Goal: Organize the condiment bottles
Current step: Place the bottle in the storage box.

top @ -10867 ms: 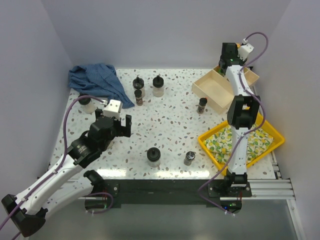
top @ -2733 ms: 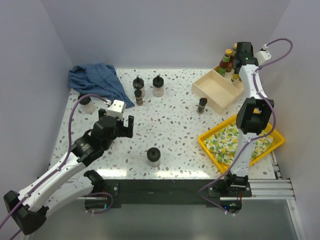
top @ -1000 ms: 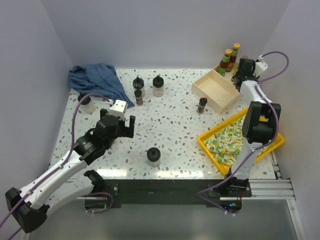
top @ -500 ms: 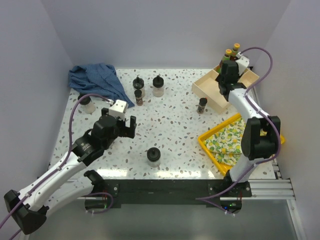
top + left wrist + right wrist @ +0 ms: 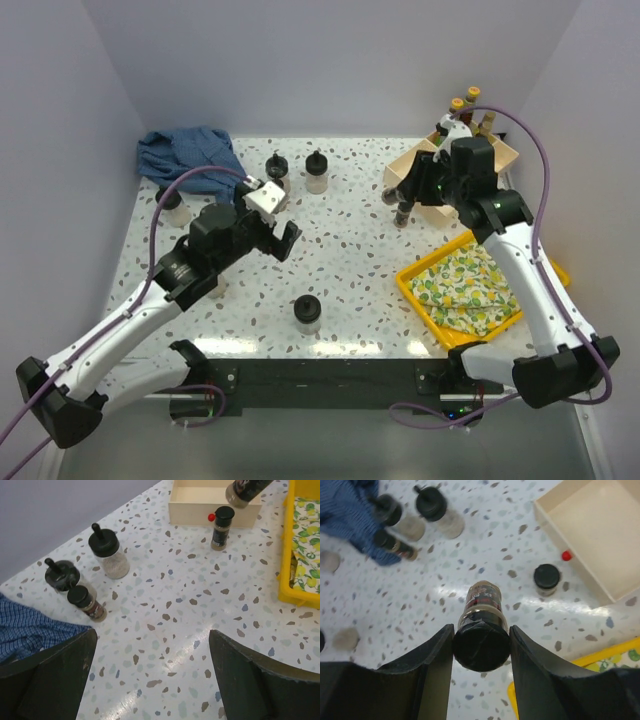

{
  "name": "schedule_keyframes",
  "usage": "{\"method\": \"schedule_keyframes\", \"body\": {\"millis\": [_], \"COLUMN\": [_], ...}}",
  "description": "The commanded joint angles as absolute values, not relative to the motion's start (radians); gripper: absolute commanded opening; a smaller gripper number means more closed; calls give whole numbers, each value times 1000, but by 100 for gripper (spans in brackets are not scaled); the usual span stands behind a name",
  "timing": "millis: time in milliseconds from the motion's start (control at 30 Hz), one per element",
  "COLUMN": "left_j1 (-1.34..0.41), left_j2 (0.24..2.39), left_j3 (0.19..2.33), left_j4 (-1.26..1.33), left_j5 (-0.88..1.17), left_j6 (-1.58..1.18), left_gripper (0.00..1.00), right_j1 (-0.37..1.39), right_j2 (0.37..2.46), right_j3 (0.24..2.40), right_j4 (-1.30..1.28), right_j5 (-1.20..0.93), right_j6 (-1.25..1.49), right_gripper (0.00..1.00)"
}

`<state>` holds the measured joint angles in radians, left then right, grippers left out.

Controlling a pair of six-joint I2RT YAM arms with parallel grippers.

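Note:
My right gripper (image 5: 481,650) is shut on a small dark shaker (image 5: 482,622) with a black lid, held in the air. In the top view the right gripper (image 5: 410,190) hangs by the beige tray's front left corner, near another black-lidded shaker (image 5: 402,212) standing on the table. My left gripper (image 5: 280,243) is open with nothing between its fingers, over the table's middle (image 5: 152,665). Ahead of it stand two black-lidded jars (image 5: 107,550) (image 5: 62,575) and a tiny shaker (image 5: 85,602). A squat jar (image 5: 307,312) stands near the front. Slim sauce bottles (image 5: 470,105) stand at the back right.
The beige divided tray (image 5: 445,175) sits at the back right, and a yellow tray (image 5: 545,275) with a lemon-print cloth lies in front of it. A blue cloth (image 5: 185,155) is bunched at the back left, with a pale jar (image 5: 172,205) near it. Walls close three sides.
My right arm swung left and forward from the tray's back corner to its front left corner, still holding the shaker. My left gripper moved up and right toward the table's middle.

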<state>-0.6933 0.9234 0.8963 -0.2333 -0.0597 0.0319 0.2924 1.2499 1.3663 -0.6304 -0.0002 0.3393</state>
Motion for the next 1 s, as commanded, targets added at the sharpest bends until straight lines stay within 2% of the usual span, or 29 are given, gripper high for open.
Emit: {"method": "schedule_keyframes", "body": {"millis": [0, 200, 367, 600, 733, 967], "left_j1": [-692, -693, -709, -755, -764, -764], "left_j2": [1023, 1172, 1259, 1316, 1319, 1293], "left_j3": [1041, 1170, 1236, 1244, 1244, 1204], "left_j4": [-152, -158, -133, -106, -101, -35], "left_j5": [150, 403, 586, 663, 660, 637], "left_j6": [176, 170, 140, 147, 144, 95], "left_gripper": [99, 100, 100, 98, 96, 97], "right_j1": [314, 333, 351, 359, 360, 364], "right_j2": [1163, 1123, 1108, 1109, 1109, 1075], "right_j3": [1384, 1391, 1376, 1379, 1376, 1295], "right_j4": [-776, -743, -678, -615, -597, -488], "right_j5": [-420, -690, -736, -778, -767, -741], "right_j6": [282, 319, 377, 437, 446, 520], "right_gripper": [0, 0, 0, 0, 0, 0]}}
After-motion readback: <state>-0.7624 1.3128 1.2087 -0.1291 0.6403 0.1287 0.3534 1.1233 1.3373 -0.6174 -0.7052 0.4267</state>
